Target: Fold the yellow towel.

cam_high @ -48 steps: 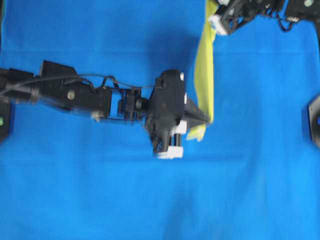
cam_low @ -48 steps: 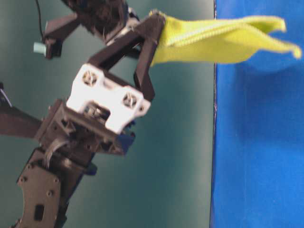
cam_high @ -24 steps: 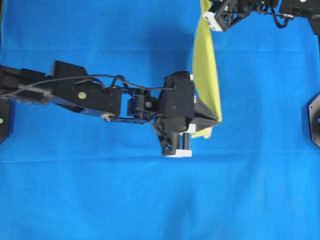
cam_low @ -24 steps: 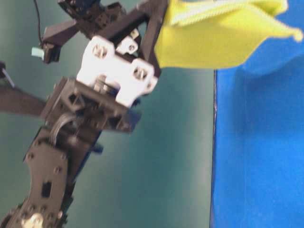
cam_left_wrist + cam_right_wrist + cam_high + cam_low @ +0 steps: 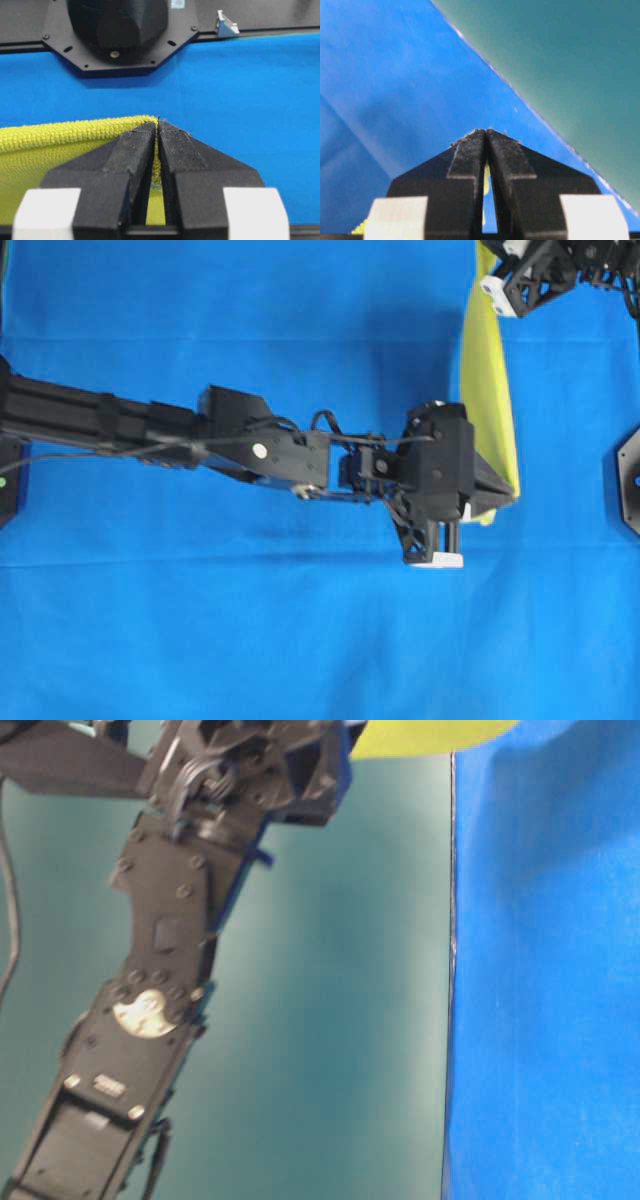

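Your worktop (image 5: 200,640) is covered edge to edge in blue cloth, bare across the near half. Your left gripper (image 5: 497,486) is clamped on the near corner of the yellow towel (image 5: 487,390), which hangs stretched above the cloth. Farther off, at the top edge, your right gripper (image 5: 497,278) pinches the opposite corner.

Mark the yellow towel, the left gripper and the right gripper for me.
yellow towel (image 5: 487,390), overhead view, middle of the hanging strip.
left gripper (image 5: 158,127), left wrist view, tips of the shut jaws.
right gripper (image 5: 486,134), right wrist view, tips of the shut jaws.
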Motion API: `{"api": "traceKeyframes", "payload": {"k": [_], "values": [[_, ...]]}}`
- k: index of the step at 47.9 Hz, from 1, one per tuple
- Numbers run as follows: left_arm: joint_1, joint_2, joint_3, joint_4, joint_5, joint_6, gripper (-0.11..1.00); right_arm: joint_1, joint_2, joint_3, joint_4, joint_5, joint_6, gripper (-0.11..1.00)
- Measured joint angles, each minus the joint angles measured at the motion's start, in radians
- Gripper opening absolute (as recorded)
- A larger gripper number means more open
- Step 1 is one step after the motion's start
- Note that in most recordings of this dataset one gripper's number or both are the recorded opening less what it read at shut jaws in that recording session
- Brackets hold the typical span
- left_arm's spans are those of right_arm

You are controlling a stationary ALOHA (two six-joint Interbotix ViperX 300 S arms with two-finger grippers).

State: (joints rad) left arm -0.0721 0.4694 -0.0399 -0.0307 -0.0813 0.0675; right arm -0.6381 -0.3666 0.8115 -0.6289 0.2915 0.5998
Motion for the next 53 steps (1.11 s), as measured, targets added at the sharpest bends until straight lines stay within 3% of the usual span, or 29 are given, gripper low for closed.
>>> {"api": "traceKeyframes", "payload": {"k": [9, 21, 35, 53], "values": [[0.002, 0.008, 0.049, 0.000, -0.041, -0.002, 0.02, 0.000, 0.063, -0.006, -0.003, -0.040, -0.002, 0.02], [0.000, -0.063, 0.296, 0.000, -0.196, -0.028, 0.02, 0.031, 0.265, -0.107, -0.003, -0.173, 0.003, 0.02], [-0.021, -0.163, 0.537, -0.003, -0.295, -0.103, 0.02, 0.100, 0.442, -0.270, -0.005, -0.187, 0.003, 0.02], [-0.034, -0.190, 0.601, -0.005, -0.296, -0.098, 0.02, 0.118, 0.471, -0.302, -0.005, -0.190, 0.003, 0.02]]}}
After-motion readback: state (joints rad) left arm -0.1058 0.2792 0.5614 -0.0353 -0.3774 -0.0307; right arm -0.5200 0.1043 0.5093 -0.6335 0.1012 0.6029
